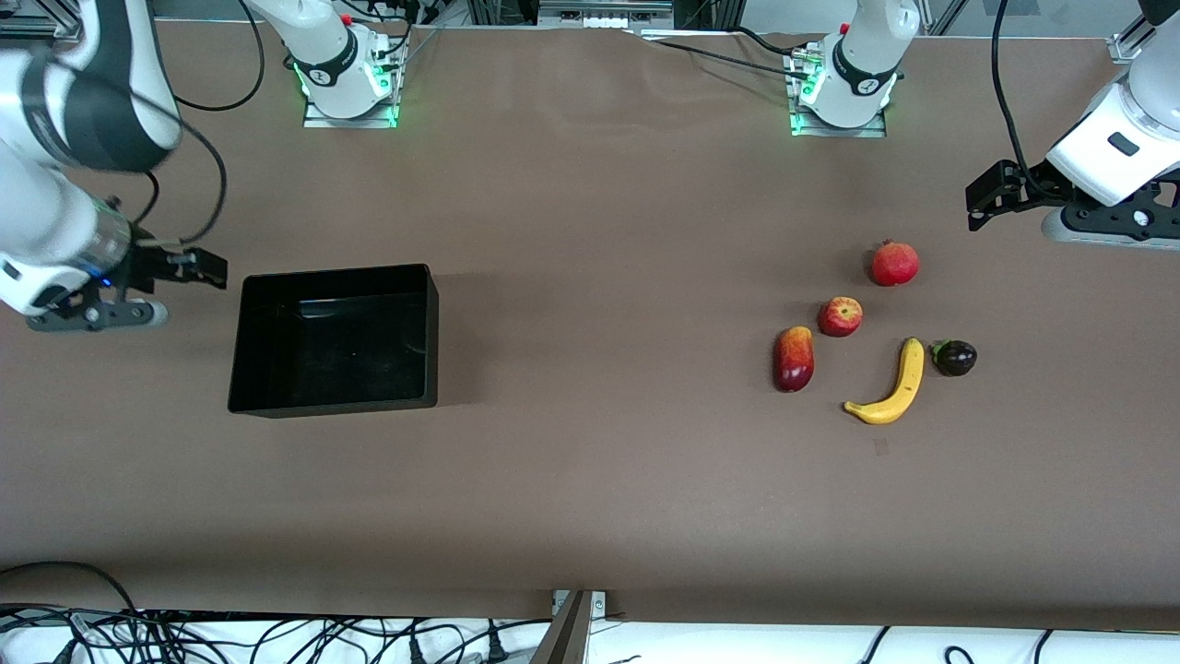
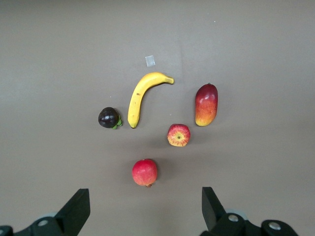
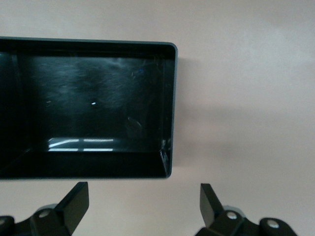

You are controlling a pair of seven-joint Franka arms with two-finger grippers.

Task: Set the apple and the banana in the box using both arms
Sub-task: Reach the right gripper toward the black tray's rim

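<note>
The apple (image 1: 840,316) lies on the brown table toward the left arm's end, among other fruit. The banana (image 1: 892,385) lies a little nearer the front camera than it. Both show in the left wrist view, apple (image 2: 178,135) and banana (image 2: 142,96). The black box (image 1: 336,272) stands empty toward the right arm's end and shows in the right wrist view (image 3: 170,108). My left gripper (image 1: 979,207) is open and empty in the air over bare table beside the fruit (image 2: 145,206). My right gripper (image 1: 214,267) is open and empty over bare table beside the box (image 3: 142,204).
A red pomegranate (image 1: 895,264) lies farther from the front camera than the apple. A red-orange mango (image 1: 794,359) lies beside the apple, and a dark purple fruit (image 1: 955,357) touches or nearly touches the banana. The arm bases (image 1: 348,88) stand along the table's back edge.
</note>
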